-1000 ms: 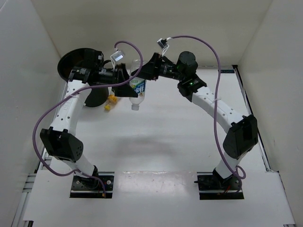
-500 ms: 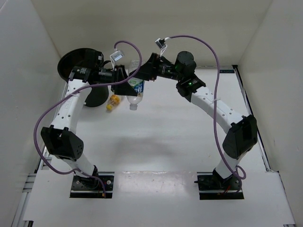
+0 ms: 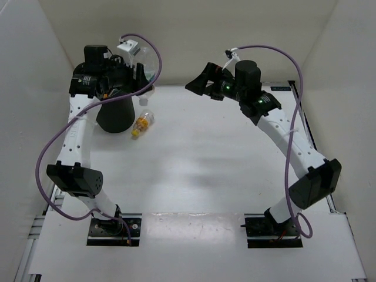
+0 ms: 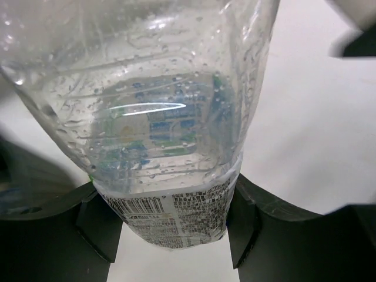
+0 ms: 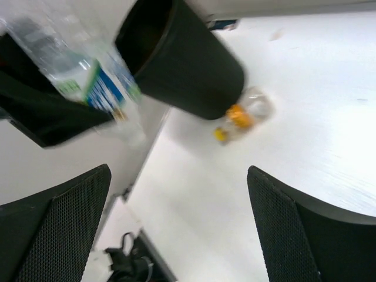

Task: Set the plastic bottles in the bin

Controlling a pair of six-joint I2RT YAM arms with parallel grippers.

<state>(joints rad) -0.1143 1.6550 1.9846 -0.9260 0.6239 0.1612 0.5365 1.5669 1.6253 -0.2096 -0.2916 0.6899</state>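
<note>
Clear bottle (image 4: 170, 117) hangs neck-down, tilted, near the bin (image 3: 114, 117) — pinched by left jaws; right jaws spread

Beside the black bin (image 3: 114, 117) lies an orange-labelled, yellow-capped bottle (image 3: 141, 124), and by the bin's rim a clear bottle (image 4: 170, 106) bears a blue, green and white label (image 4: 176, 220).

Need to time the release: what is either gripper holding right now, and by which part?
The left gripper holds the clear bottle across its labelled section; the right gripper is open and holds nothing.
</note>
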